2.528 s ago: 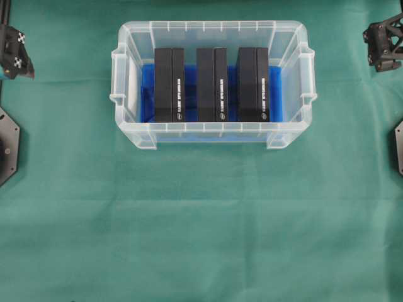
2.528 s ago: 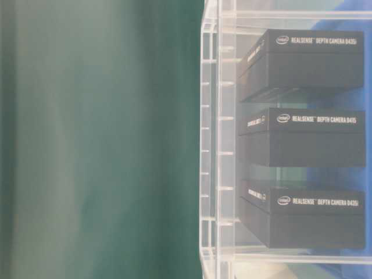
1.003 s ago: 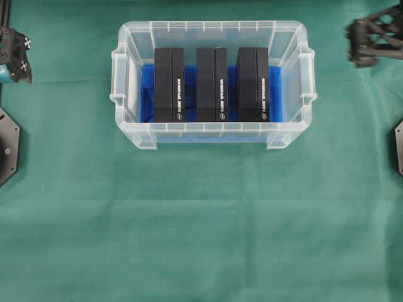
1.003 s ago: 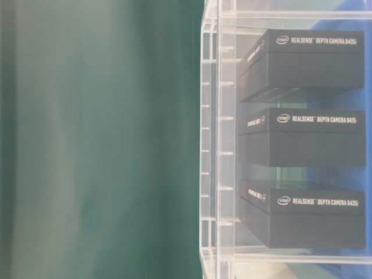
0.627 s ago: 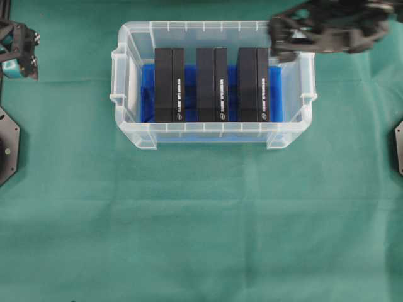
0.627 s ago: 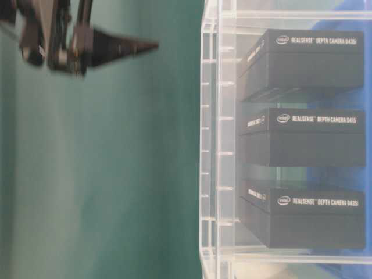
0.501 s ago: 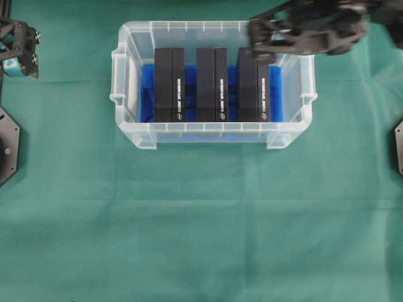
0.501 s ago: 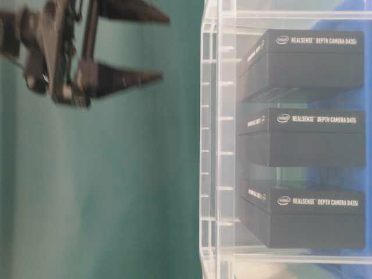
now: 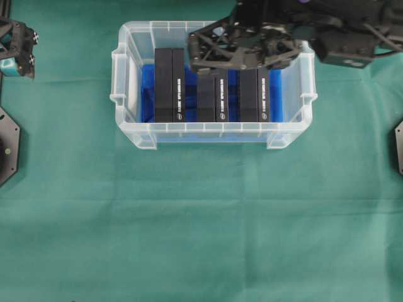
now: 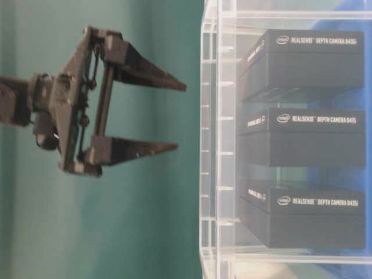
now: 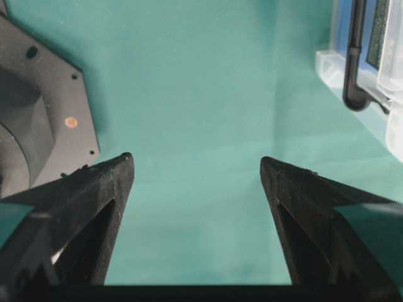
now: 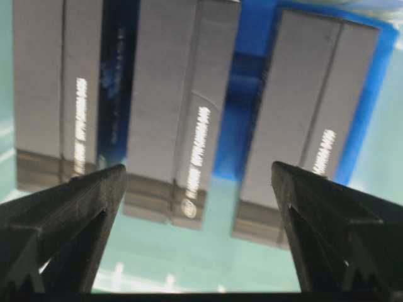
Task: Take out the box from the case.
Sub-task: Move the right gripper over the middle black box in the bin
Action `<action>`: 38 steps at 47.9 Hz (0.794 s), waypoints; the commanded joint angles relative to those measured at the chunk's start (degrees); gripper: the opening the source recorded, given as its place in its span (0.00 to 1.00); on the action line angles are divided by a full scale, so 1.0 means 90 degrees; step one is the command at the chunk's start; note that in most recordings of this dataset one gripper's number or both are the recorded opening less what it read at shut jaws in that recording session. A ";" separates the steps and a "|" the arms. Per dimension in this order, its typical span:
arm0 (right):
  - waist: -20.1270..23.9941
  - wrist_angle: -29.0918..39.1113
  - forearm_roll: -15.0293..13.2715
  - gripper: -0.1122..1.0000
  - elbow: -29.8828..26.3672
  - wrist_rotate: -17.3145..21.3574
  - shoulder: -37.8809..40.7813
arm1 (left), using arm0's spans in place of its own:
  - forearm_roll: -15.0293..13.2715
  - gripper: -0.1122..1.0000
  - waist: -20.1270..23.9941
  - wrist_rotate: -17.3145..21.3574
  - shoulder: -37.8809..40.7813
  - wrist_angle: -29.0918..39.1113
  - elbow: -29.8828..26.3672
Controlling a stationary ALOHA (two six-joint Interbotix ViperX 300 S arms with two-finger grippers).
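Movement: over the last few seconds the right black gripper has been carried from the right edge to above the clear translucent plastic rectangular case; boxes and case are unshifted.
Right gripper: fingers spread wide, nothing held; in the table-level view it is seen just outside the case's ribbed rim.
Left gripper: spread apart over bare green cloth, at the far left of the overhead view.
Boxes: three matt black rectangular cardboard boxes stand side by side on the blue lining; left, middle, right.
Right wrist view: middle box is framed between the tapered fingers.
Table-level view only: white lettering on the box sides is legible.
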 commanded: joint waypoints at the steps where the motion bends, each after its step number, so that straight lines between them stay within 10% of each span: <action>1: 0.0039 -0.0039 0.0010 0.94 -0.0342 -0.0010 0.0020 | -0.0010 0.84 0.0029 0.0020 -0.0020 0.0010 -0.0146; 38: 0.0039 0.0000 0.0088 0.94 -0.0732 -0.0059 0.0410 | -0.0010 0.83 0.0029 0.0068 -0.0059 0.0010 -0.0127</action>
